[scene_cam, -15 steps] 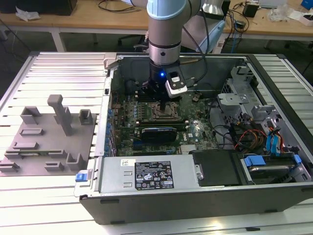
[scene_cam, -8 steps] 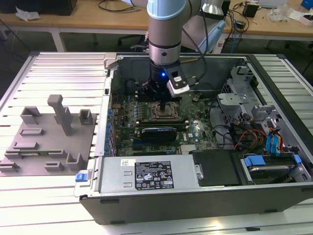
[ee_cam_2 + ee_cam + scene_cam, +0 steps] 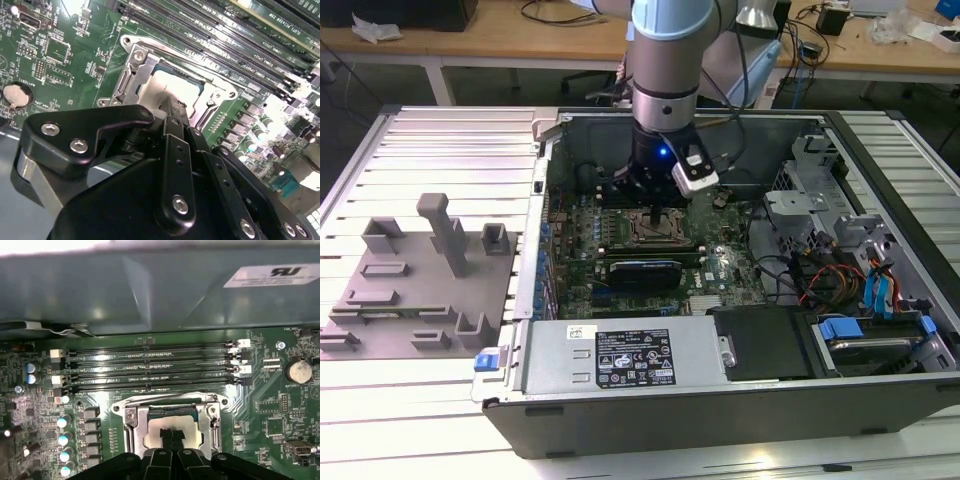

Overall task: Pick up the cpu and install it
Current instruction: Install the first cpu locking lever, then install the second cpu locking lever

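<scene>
Gripper (image 3: 658,215) lowered into open PC case (image 3: 880,400), directly over socket on motherboard (image 3: 715,262). Case lying flat on slatted worktop (image 3: 430,150), side panel off, giving vertical access to the board.

Cpu (image 3: 170,424) seen in both wrist views, silvery-white top sitting within the metal socket frame (image 3: 131,426), frame sides flanking it all round. Jaws drawn close together, black tips meeting at the cpu's upper face near its middle; no visible gap between tips. Whether tips press down or merely touch: cannot tell, since the gripper body hides the contact. In the second wrist view cpu (image 3: 167,87) looks level with the frame, not tilted. Judged: chip at or very near seated position, not held in the jaws.

RAM slots (image 3: 150,367) beside socket, empty, well clear of the gripper. Coin cell (image 3: 297,371) apart, towards board edge.

Grey fixture block (image 3: 415,290) on worktop at the exterior view's left, well apart from the case.
</scene>
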`<state>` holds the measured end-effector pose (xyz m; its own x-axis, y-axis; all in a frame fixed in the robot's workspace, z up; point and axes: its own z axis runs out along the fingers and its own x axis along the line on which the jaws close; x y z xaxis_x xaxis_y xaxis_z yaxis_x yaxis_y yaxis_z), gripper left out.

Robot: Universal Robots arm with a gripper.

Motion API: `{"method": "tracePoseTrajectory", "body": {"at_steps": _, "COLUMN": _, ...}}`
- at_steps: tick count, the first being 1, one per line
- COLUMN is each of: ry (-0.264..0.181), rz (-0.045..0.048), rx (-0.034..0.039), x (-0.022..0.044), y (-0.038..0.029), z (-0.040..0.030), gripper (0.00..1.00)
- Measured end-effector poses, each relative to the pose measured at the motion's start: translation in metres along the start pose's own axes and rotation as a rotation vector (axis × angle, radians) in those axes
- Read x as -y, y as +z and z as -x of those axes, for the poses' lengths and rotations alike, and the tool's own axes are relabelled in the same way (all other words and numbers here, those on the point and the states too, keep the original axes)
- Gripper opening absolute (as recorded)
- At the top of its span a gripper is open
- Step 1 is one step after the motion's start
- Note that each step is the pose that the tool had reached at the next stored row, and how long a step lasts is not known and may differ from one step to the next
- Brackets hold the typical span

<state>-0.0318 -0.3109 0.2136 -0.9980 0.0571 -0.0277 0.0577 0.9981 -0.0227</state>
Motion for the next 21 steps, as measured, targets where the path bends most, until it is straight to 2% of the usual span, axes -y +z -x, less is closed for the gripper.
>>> {"method": "tracePoseTrajectory", "body": {"at_steps": 2, "ry": -0.005, "rz": 0.0002, "rx": -0.0009, "x": 0.0001, "y": -0.0047, "z": 0.0003, "gripper": 0.11}}
{"method": "tracePoseTrajectory", "body": {"at_steps": 6, "ry": -0.013, "rz": 0.0003, "rx": -0.0019, "x": 0.0004, "y": -0.0192, "z": 0.0012, "gripper": 0.11}}
{"method": "tracePoseTrajectory", "body": {"at_steps": 7, "ry": -0.014, "rz": 0.0004, "rx": -0.0020, "x": 0.0004, "y": -0.0206, "z": 0.0014, "gripper": 0.11}}
{"method": "tracePoseTrajectory", "body": {"at_steps": 10, "ry": -0.015, "rz": 0.0004, "rx": -0.0027, "x": 0.0004, "y": -0.0215, "z": 0.0032, "gripper": 0.11}}
{"method": "tracePoseTrajectory", "body": {"at_steps": 14, "ry": -0.015, "rz": 0.0010, "rx": -0.0049, "x": 0.0020, "y": -0.0212, "z": 0.0097, "gripper": 0.11}}
{"method": "tracePoseTrajectory", "body": {"at_steps": 16, "ry": -0.015, "rz": 0.0058, "rx": -0.0051, "x": 0.0058, "y": -0.0212, "z": 0.0101, "gripper": 0.11}}
{"method": "tracePoseTrajectory", "body": {"at_steps": 21, "ry": -0.015, "rz": 0.0085, "rx": -0.0053, "x": 0.0057, "y": -0.0212, "z": 0.0101, "gripper": 0.11}}
